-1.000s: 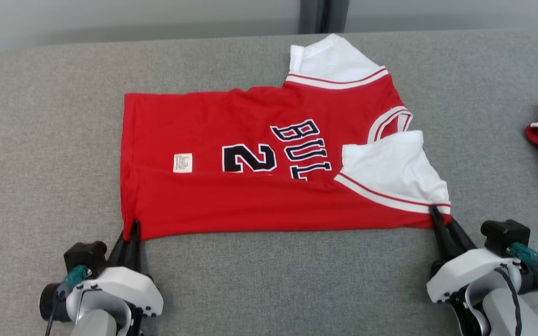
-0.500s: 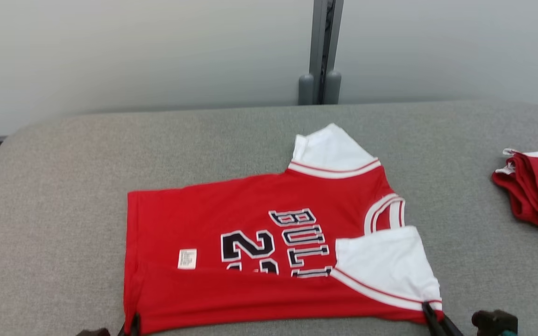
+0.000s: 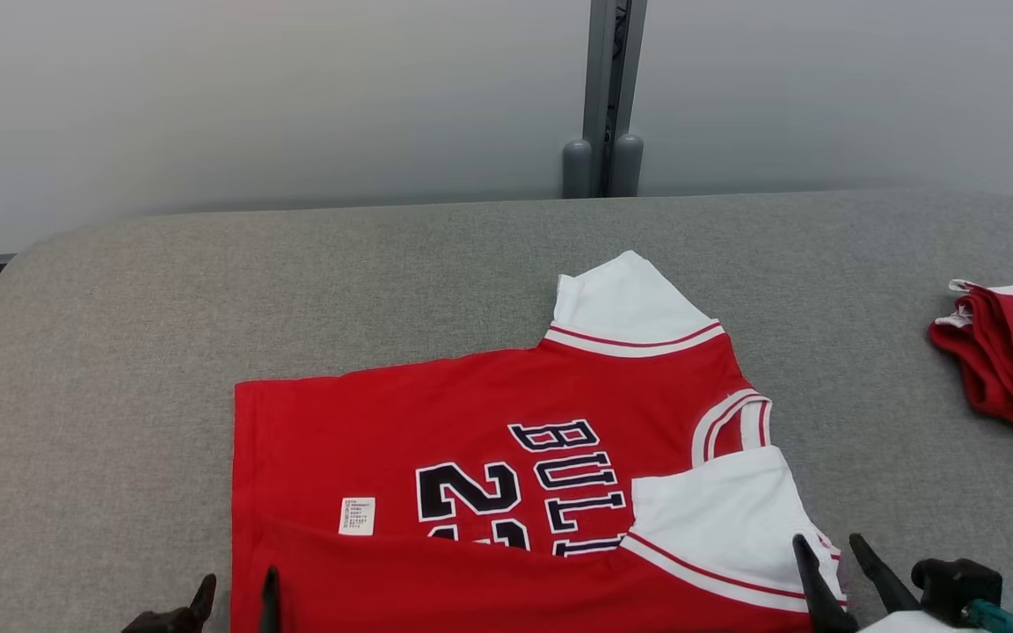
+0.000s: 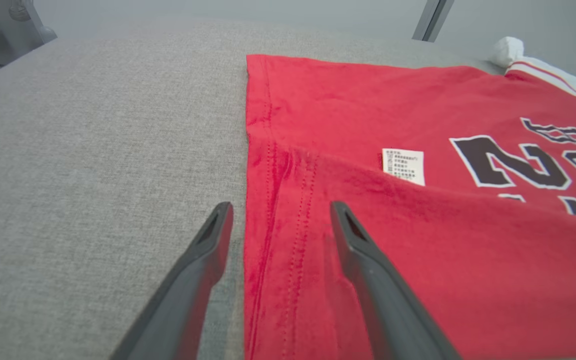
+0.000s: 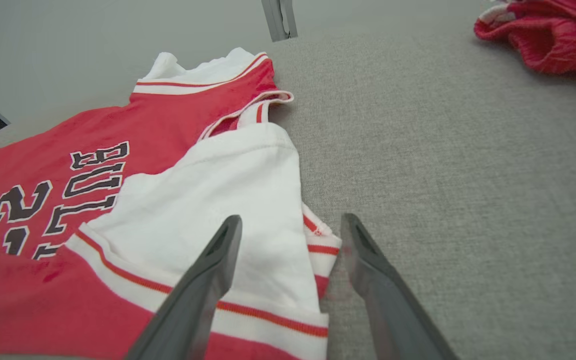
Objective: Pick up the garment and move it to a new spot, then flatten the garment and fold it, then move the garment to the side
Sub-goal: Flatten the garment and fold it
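**Spread fingers over a sleeve edge**

The right gripper (image 5: 290,220) has its two long dark fingers spread apart with nothing between them gripped. One finger (image 5: 203,285) lies over the white short sleeve (image 5: 228,175) of the red jersey with black lettering (image 5: 168,125); the other sits over the grey woven fabric surface (image 5: 443,175), just beside the sleeve's striped hem. The jersey lies flat, its near side folded over the number. A second, crumpled red garment (image 5: 543,40) lies well apart at the far corner. A grey upright post (image 5: 279,17) stands against the pale wall (image 5: 93,40).
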### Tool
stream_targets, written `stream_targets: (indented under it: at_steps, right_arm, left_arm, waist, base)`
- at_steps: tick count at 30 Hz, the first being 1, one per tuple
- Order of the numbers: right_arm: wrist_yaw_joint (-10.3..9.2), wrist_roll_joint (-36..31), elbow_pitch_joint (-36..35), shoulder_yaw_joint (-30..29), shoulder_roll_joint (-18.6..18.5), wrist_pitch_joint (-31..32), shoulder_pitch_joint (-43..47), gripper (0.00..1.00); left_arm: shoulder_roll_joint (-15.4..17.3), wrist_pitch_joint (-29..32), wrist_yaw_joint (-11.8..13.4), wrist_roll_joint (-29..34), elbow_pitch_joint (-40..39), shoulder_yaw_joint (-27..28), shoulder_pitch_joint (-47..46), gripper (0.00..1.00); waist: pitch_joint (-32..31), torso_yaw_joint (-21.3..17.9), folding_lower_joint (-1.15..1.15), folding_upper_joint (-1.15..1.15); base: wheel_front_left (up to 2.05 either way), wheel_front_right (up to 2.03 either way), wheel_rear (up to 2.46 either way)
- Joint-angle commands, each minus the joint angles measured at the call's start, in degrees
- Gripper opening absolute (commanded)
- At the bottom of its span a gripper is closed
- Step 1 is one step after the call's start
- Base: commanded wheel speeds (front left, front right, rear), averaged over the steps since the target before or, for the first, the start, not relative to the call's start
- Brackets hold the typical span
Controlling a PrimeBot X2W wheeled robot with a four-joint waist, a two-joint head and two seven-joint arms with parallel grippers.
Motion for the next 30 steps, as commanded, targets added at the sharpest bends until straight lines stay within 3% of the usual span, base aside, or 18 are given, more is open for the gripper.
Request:
stream_targets:
  at_steps: [1,10,24,30]
  right_arm:
    - [-0.02,-0.1,-0.3,-0.3,-0.4,0.0,-0.7,1.00]
    - [-0.01,-2.2,-0.5,-1.7,-0.2,0.0,-8.6,1.00]
    - [-0.02,-4.8,5.0,2.9,-1.0,0.0,-26.3,1.00]
    - [-0.01,-4.8,7.6,6.4,-1.3,0.0,-32.2,1.00]
  left_arm:
    - [0.3,0.0,-0.1,0.3,-0.4,0.2,-0.9,1.00]
    - [0.5,0.0,-1.9,1.2,1.9,0.1,-9.7,1.00]
    - [3.7,1.2,-4.3,1.1,21.3,-1.6,-32.8,1.00]
    - [4.5,6.0,-4.7,0.5,27.6,-2.4,-40.1,1.00]
  waist:
    - [0.1,0.1,0.00,0.00]
    - [2.4,0.8,0.00,0.00]
    - [10.1,0.9,0.00,0.00]
    - [13.1,1.2,0.00,0.00]
  base:
    - [0.00,0.00,0.00]
    - [0.00,0.00,0.00]
    - [0.00,0.00,0.00]
    - [0.00,0.00,0.00]
